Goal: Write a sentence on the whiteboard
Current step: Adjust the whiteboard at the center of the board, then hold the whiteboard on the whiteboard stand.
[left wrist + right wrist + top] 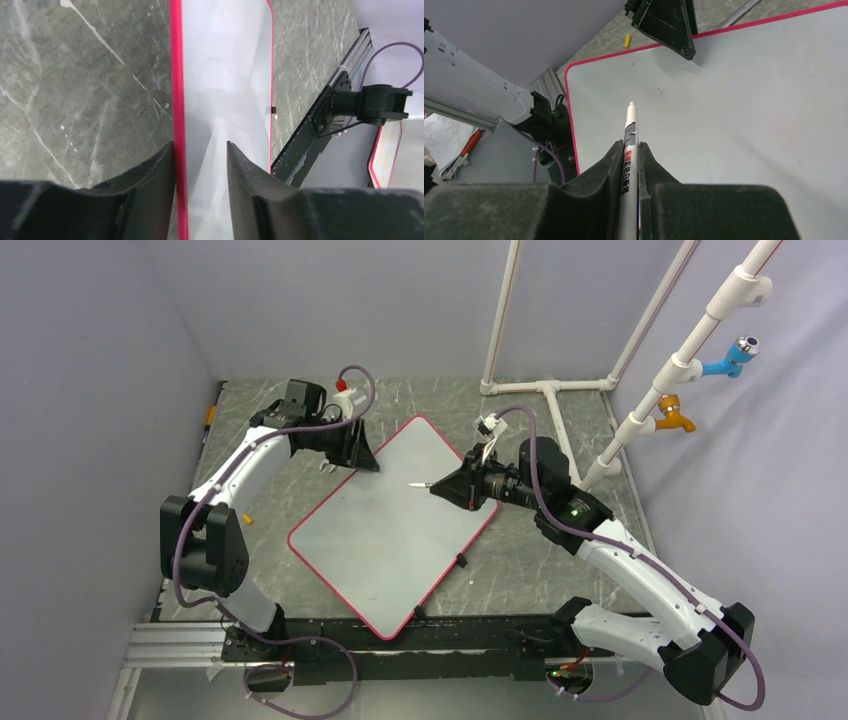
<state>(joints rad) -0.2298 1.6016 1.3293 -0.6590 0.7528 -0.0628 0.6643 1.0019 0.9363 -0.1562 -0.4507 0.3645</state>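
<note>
The whiteboard (390, 540) lies flat and turned diamond-wise on the table, with a red rim and black clips (462, 561). No writing shows on it, so the sentence is not in view. My left gripper (358, 455) stands open at the board's far-left edge. In the left wrist view (200, 145) its fingers straddle the red rim (176, 75), one over the table and one over the board. My right gripper (452, 488) is shut on a white marker (630, 127), whose tip (414, 485) points left over the board's upper middle. The tip does not touch the board.
A small yellow piece (247, 519) lies on the table left of the board. A white pipe frame (545, 387) stands at the back right, with a slanted pipe bearing blue and orange taps (680, 420). Grey walls close in both sides.
</note>
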